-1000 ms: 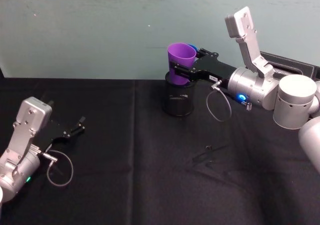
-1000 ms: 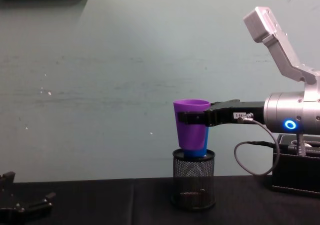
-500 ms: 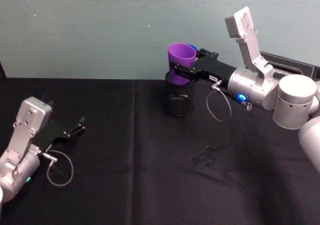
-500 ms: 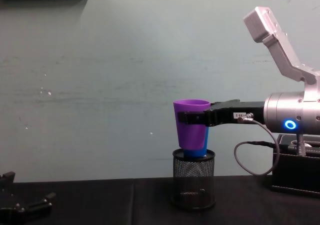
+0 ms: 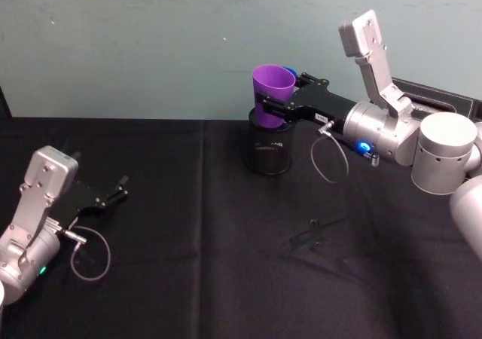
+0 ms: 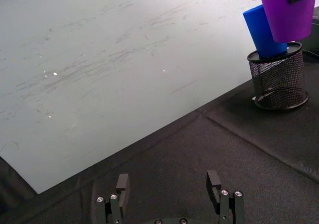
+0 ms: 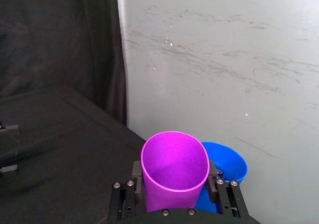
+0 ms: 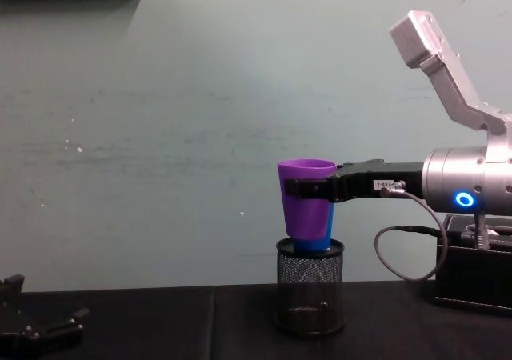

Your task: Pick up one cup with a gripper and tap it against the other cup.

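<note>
My right gripper [image 5: 269,104], black with a small white label, is shut on the purple cup [image 5: 273,90] just below its rim. It holds the cup upright over the black mesh pen holder [image 5: 269,151], with the cup's base at the holder's top [image 8: 310,246]. The blue cup [image 6: 261,30] stands upright on top of that holder, right behind the purple cup [image 6: 286,12]. The two cups lie side by side [image 7: 227,167]; I cannot tell whether they touch. My left gripper [image 5: 113,193] rests open near the table's left side, far from both cups.
A black box [image 5: 437,98] sits at the back right behind my right arm. A small flat dark object [image 5: 315,233] lies on the black cloth in front of the holder. A pale wall stands close behind the cups.
</note>
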Motion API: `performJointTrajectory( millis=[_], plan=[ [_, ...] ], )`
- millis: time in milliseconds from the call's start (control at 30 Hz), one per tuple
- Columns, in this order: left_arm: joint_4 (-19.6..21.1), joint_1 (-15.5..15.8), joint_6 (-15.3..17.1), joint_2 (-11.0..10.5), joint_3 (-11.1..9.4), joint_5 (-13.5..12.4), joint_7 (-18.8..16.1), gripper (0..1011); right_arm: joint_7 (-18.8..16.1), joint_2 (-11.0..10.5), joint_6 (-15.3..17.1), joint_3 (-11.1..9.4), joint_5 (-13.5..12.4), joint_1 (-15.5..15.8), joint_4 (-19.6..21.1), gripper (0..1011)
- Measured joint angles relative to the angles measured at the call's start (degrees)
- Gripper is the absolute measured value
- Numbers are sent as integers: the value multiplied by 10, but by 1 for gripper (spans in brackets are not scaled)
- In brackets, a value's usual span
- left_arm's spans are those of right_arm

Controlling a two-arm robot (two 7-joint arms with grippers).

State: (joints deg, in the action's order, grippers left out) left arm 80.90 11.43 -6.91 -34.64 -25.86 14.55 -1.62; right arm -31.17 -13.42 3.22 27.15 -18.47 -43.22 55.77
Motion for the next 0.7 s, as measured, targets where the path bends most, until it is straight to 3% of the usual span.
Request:
performJointTrajectory(
  millis=[367,700],
  plan=[
    [0,0,0,0,0,0,0,1011,-9,-5,-8,1,0,6,11,731],
    [0,0,0,0,0,0,0,1012,-30,-33,12,0,-23,43,85,732]
  ],
)
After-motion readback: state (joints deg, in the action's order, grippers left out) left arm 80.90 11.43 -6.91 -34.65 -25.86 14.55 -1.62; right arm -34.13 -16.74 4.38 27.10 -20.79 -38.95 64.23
